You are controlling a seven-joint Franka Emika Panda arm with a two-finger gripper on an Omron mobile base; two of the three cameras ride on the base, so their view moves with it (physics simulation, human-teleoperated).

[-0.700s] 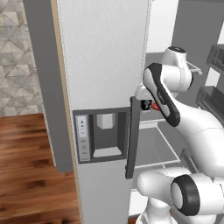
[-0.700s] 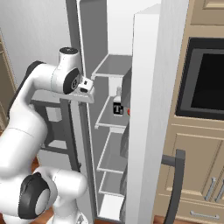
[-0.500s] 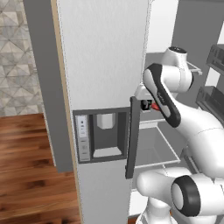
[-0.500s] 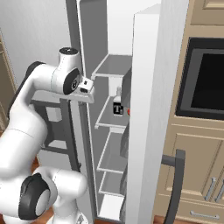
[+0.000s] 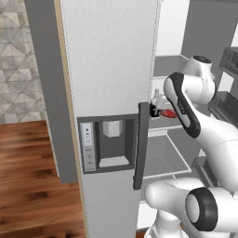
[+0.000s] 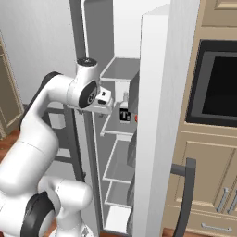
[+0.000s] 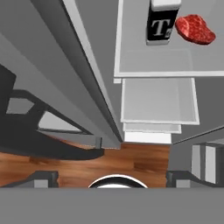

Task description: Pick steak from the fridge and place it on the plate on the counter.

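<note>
Hovering closer to the steak [image 7: 195, 29]

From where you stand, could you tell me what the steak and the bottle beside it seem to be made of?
The steak looks like raw meat: red, glossy, marbled with pale streaks. The bottle seems whitish glass or plastic, smooth, with a white cap and a black "T" label; which one is unclear.

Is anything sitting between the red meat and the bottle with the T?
No. In the hand view the steak lies right beside the bottle, with bare shelf between.
</note>
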